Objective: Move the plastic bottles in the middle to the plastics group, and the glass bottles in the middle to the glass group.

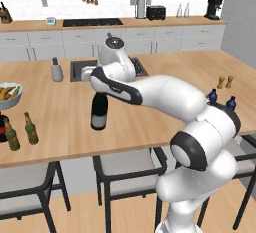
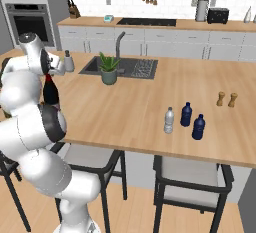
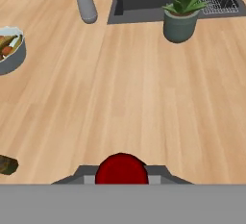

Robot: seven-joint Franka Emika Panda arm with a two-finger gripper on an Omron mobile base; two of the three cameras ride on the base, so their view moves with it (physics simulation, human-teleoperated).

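My gripper is shut on the neck of the tall near-black wine bottle, which hangs upright over the middle of the island counter. In the hand view its red cap sits between my fingers. The right base view shows the same bottle beside my arm. Two olive-brown beer bottles and a dark bottle with red stand at the left edge. The clear water bottle stands next to two dark blue bottles on the right.
A fruit bowl sits behind the glass bottles. A grey shaker, the sink and a potted plant lie farther back. Two wooden shakers stand at the right. Stools line the counter's near edge.
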